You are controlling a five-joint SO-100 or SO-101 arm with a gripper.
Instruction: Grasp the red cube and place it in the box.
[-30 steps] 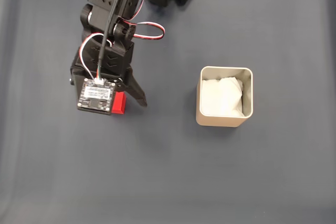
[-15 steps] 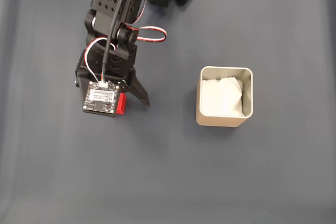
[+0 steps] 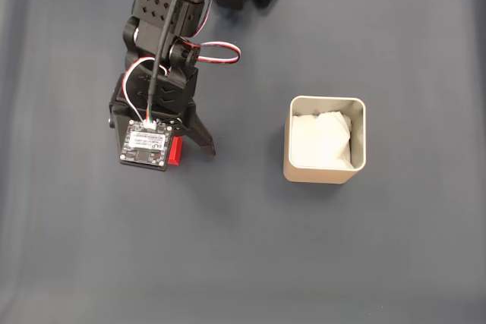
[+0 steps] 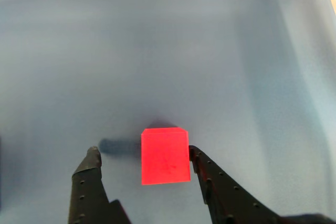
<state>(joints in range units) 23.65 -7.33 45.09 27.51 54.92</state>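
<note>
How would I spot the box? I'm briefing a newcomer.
In the fixed view, start at the dark mat and look right of the black arm. The box stands there alone: beige, square with rounded corners, thin-walled, crumpled white paper inside.

Fixed view looks straight down; wrist view (close) shares red cube (image 4: pixel 165 156).

The black arm reached down from the top edge; its gripper (image 4: pixel 143 157) pointed at the surface, fingers spread apart.
</note>
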